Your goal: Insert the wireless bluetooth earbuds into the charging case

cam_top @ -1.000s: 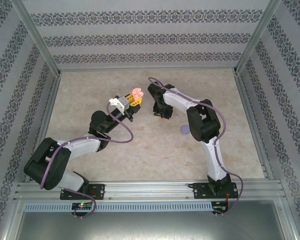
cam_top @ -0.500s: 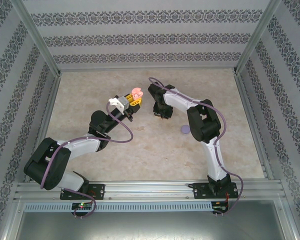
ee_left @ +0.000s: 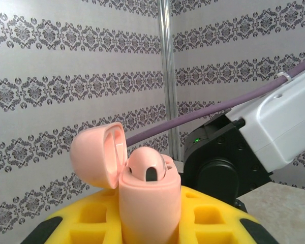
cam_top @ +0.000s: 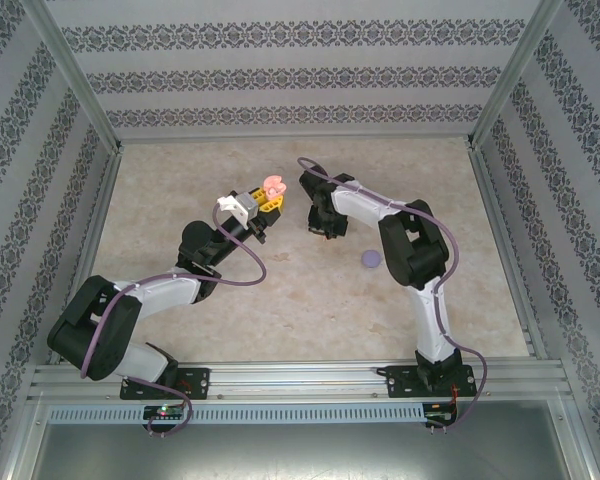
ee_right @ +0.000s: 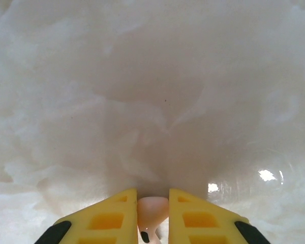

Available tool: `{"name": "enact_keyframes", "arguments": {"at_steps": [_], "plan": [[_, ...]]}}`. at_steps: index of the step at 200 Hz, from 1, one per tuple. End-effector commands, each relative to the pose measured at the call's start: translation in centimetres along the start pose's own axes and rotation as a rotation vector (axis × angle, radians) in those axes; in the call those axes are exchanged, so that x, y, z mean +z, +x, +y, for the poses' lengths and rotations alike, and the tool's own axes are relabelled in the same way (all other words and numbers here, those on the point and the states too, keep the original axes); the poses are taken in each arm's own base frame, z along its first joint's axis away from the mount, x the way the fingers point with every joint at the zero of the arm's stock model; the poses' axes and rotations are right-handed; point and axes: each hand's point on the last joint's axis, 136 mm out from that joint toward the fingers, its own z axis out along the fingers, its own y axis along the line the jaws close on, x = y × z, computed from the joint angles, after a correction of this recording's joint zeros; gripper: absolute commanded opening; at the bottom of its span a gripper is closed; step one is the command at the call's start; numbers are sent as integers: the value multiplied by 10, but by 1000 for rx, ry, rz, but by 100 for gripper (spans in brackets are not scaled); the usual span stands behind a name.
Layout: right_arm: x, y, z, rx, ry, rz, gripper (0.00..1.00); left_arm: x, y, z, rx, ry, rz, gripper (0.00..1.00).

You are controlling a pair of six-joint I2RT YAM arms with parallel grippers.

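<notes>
Earbud (ee_right: pixel 151 212) sits between right jaws, open pink case (ee_left: pixel 150 203) between left jaws.

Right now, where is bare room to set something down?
Free: table between the arm bases; far strip along the back wall. Crowded: the middle, where left pincer, holding the pink case, faces right pincer around a pink earbud.
</notes>
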Motion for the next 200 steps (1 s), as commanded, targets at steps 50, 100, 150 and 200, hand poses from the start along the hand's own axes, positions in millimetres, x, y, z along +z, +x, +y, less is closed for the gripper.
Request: {"name": "enact_keyframes", "arguments": {"at_steps": [50,100,150,200], "plan": [[-91,-33,-2,-26,-243,-209,17,2,-47,-7,27,62,-83,0],[-197,-54,7,-60,-474,-399,17,7,-52,-19,54,149,-66,0],[-301,-57,11,-145,-641,-587,18,13,-51,-24,63,192,-52,0],[-365,-38,16,-243,-753,-700,19,23,-47,-27,61,230,-52,0]]}}
